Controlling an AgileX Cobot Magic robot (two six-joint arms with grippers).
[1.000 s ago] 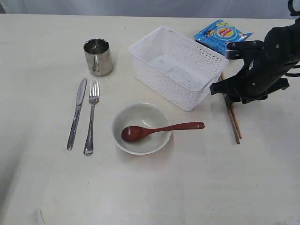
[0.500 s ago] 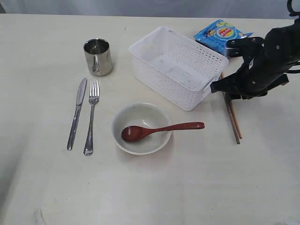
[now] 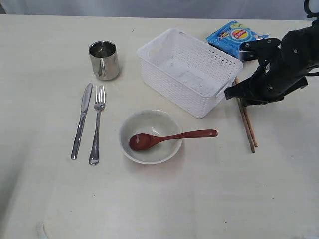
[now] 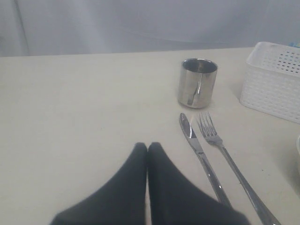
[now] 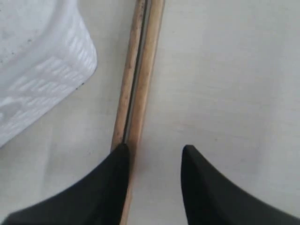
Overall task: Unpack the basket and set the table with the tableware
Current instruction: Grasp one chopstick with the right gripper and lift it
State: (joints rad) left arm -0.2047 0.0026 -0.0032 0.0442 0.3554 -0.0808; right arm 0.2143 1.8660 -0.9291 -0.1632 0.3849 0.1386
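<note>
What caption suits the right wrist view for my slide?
Open right gripper poised over the paired chopsticks lying on the table beside the basket corner.

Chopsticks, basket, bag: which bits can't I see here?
- Chopsticks: in the exterior view, a middle stretch is hidden under the right arm. In the right wrist view, both ends run out of the picture.
- Basket: in the left wrist view, it is cut off by the picture edge.
- Snack bag: in the exterior view, one corner is behind the arm and the print is too small to read.
</note>
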